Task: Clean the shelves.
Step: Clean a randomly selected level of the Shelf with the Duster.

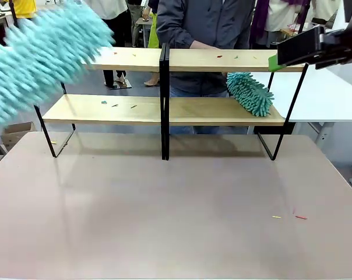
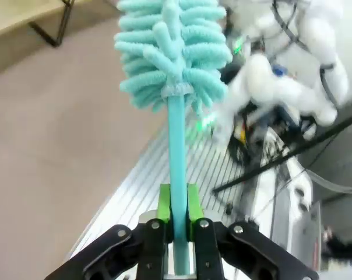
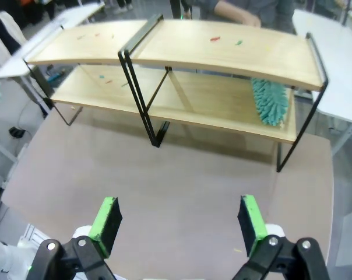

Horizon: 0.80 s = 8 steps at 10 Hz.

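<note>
Brownish-pink tabletop (image 1: 164, 221) fills the near ground, with 2 small scraps (image 1: 300, 217) lying on it toward 4 o'clock. At 12 o'clock across it stand the shelves (image 1: 135, 111), 2 long wooden boards on a black frame, their long axis running from 9 o'clock to 3 o'clock. A person (image 1: 205, 23) stands right behind them.

The left gripper (image 2: 179, 204) is clamped tight on the handle of a teal chenille duster (image 2: 170, 52). The handle runs straight out between the green pads and the fluffy head is at the far end. From the front, that head is blurred at 10 o'clock, overlapping the left end of the top board.

The right gripper (image 3: 179, 219) has its jaws spread wide with nothing between them. From the front it hangs at 2 o'clock, by the right end of the top board. A second duster (image 1: 250, 93) lies on the lower board's right bay, at 1 o'clock from those fingers.

Coloured bits (image 1: 104, 102) dot the lower left board, and a red scrap (image 1: 219, 56) sits on the top right one. The left arm is nearer the left bay, so I judge its next sweep should run along the boards' length, toward 3 o'clock.
</note>
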Tool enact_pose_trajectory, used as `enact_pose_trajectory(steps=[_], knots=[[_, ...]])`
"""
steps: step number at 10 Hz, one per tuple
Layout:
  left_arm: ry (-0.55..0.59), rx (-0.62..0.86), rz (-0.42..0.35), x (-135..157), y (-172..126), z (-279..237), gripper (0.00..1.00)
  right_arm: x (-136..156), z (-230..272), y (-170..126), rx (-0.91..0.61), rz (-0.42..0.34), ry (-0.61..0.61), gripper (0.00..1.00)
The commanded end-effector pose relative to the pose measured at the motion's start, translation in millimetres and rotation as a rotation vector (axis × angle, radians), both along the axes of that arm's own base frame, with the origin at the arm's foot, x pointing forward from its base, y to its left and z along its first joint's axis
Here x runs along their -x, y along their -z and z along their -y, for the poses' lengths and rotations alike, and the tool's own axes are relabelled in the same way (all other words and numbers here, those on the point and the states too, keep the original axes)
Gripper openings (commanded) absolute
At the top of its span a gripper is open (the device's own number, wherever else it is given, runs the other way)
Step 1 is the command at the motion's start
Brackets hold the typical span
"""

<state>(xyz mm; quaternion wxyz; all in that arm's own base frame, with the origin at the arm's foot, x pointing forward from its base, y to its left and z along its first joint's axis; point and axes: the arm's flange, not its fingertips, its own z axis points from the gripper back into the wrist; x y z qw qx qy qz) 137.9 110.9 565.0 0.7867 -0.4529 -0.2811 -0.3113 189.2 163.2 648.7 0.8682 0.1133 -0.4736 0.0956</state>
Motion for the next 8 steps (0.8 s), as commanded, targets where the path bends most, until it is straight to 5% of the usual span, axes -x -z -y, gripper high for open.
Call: enact_pose_trajectory(steps=[1, 3, 5, 6, 8], knots=[[-0.386, 0.411, 0.150, -3, -3, -13, 0.13, 0, 0, 0, -0.004, -0.002, 0.002, 1.00], [-0.581, 0.514, 0.111, -24, -15, -23, 0.13, 0, 0, 0, -0.004, -0.002, 0.002, 1.00], [-0.780, 0.551, -0.045, -57, -22, -25, 0.13, 0, 0, 0, -0.004, -0.002, 0.002, 1.00], [-0.532, 0.435, 0.018, -19, -24, -69, 0.13, 0, 0, 0, -0.004, -0.002, 0.002, 1.00], [-0.532, 0.435, 0.018, -19, -24, -69, 0.13, 0, 0, 0, -0.004, -0.002, 0.002, 1.00]])
